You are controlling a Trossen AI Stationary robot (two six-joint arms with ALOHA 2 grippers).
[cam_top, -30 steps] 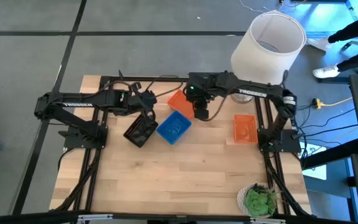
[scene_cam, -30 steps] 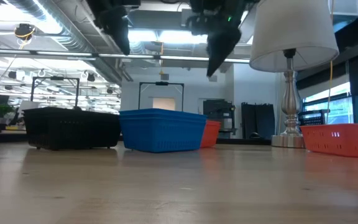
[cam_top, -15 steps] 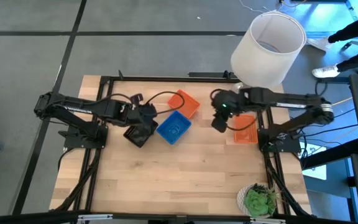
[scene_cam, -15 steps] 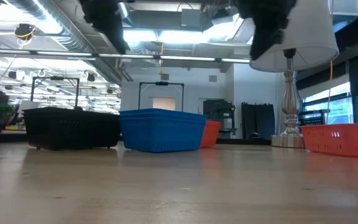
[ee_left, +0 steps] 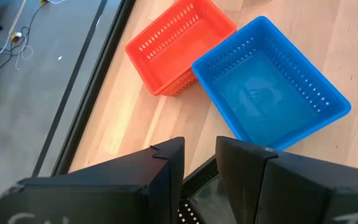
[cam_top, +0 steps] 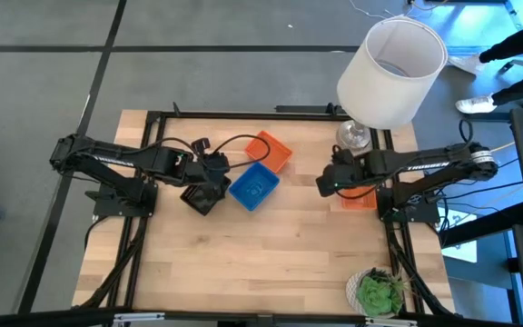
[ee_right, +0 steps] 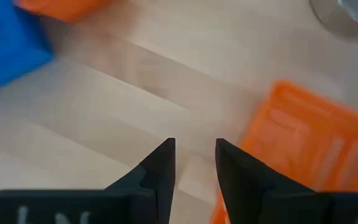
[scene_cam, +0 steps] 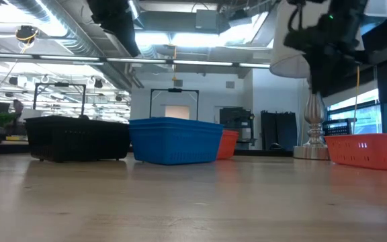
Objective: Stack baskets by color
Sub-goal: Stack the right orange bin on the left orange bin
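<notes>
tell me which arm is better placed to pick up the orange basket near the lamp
Right. The right gripper hangs open beside that orange basket, while the left gripper hovers over the black basket.

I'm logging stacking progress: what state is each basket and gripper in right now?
black basket: on the table, under the left gripper.
blue basket: upright, empty, beside the black one.
orange basket: upright at the far edge, apart from the other orange one.
second orange basket: flat, under the right arm.
left gripper: open, empty.
right gripper: open, empty.
</notes>
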